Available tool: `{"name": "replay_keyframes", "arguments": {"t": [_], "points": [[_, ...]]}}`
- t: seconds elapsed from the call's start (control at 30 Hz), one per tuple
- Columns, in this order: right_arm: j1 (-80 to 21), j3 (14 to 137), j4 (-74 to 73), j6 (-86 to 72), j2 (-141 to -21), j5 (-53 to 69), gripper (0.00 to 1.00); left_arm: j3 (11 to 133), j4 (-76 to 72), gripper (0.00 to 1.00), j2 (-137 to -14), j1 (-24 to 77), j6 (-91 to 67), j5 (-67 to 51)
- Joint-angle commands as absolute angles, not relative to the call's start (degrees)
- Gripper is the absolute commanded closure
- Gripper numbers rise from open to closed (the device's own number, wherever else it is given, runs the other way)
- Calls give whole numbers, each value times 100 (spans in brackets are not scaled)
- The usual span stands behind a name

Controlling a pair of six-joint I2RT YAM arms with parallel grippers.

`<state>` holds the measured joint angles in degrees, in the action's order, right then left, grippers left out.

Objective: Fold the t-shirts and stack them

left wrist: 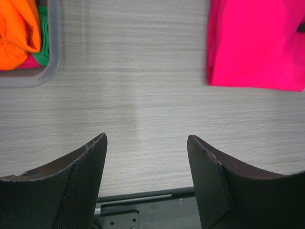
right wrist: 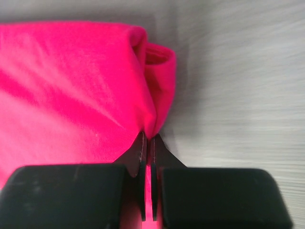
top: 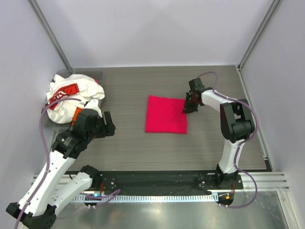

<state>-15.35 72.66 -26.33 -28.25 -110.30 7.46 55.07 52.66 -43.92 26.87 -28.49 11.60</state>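
Top view: the right gripper [top: 187, 109] sits at the right edge of the magenta t-shirt [top: 166, 114], which lies folded flat mid-table. The left gripper [top: 109, 125] hovers just beside the heaped white t-shirt [top: 71, 95].

Left wrist: jaws wide apart and empty over the bare table [left wrist: 143, 95]. The grey bin [left wrist: 53, 57] holding the orange t-shirt [left wrist: 16, 28] is ahead-left.

Right wrist: jaws pinched almost together on a magenta fold.

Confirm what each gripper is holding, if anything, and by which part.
Right gripper is pinched shut on the magenta t-shirt, at its right edge near the far corner. Left gripper is open, holding nothing.
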Motion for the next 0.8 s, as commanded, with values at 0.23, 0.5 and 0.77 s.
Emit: {"name": "replay_keyframes", "arguments": {"t": [0.23, 0.5, 0.77], "points": [[-528, 9016, -3692, -1680, -11952, -2011, 99, 5194, 4877, 23, -3630, 2672, -2997, 1670], [86, 10791, -3613, -1091, -13243, -3478, 99, 5177, 4939, 23, -3463, 2672, -3094, 1916], [360, 13173, -3174, -361, -14492, -4886, 99, 5142, 4948, 23, -3287, 2663, -3120, 2092]]}}
